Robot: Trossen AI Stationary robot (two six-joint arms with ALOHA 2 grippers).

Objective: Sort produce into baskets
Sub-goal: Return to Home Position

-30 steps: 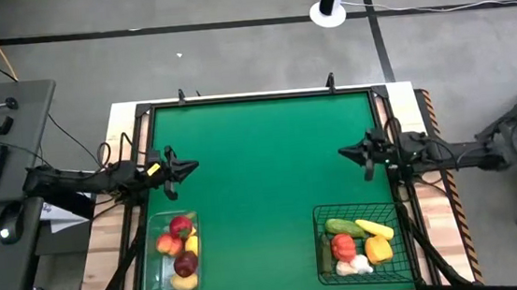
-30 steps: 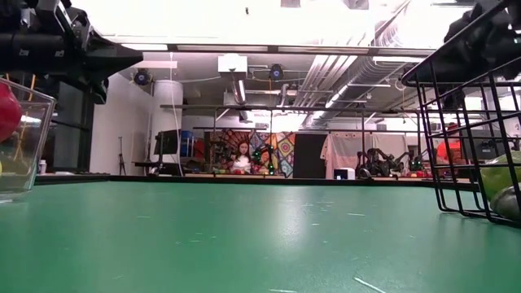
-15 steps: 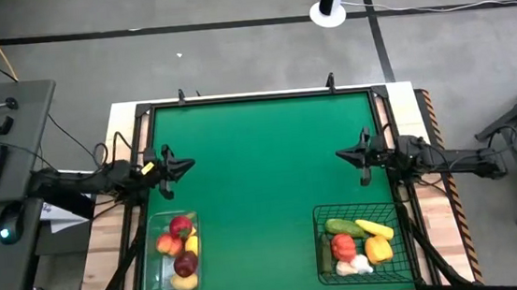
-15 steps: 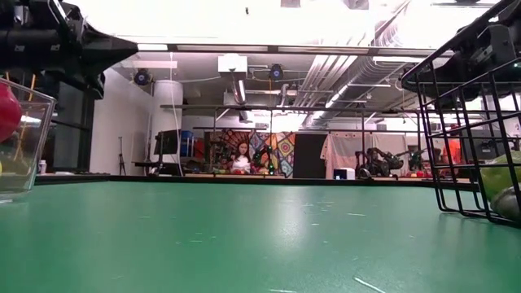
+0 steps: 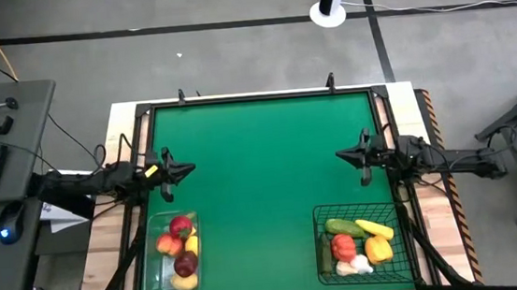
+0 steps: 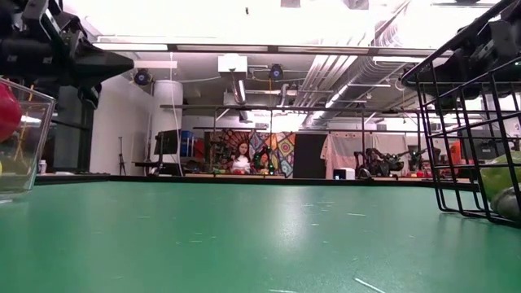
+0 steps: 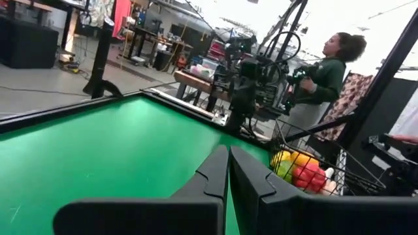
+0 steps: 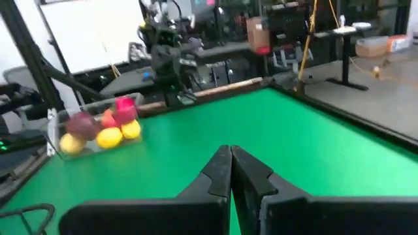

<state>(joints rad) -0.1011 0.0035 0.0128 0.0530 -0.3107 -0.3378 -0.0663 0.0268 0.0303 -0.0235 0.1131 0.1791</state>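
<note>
The produce [image 5: 181, 250] has not stirred in the last second. Cucumber [image 5: 344, 227], tomato [image 5: 342, 247], garlic [image 5: 354, 266] and yellow pepper [image 5: 377, 248] lie in the wire basket [image 5: 319, 252]. The red apples and yellow lemons lie in the clear bin [image 5: 155, 222], which stands straight across the bench [image 5: 262, 182] from the basket, along the same near edge. All the produce you can see is in one container or the other.

What has changed is small and belongs to the arms alone. The right tool [image 5: 341, 156], just behind the basket toward the bench's far edge, has turned a little in place. It is still moving slightly. The left tool [image 5: 190, 168], well across the bench from the basket and just behind the bin, has slid slightly outward and back again.

Both tools are closed. In each wrist view the two dark fingers [image 7: 215, 171] press together with nothing between them. The right wrist view shows the same, with its fingers [image 8: 219, 171] pointing across the green toward the bin.

You can take this as the sorting finished. The arms look to be settling into rest, each at its own side and level with the other. Neither reaches toward the basket. You should have nothing left to pick, only the last of the parking to watch.
</note>
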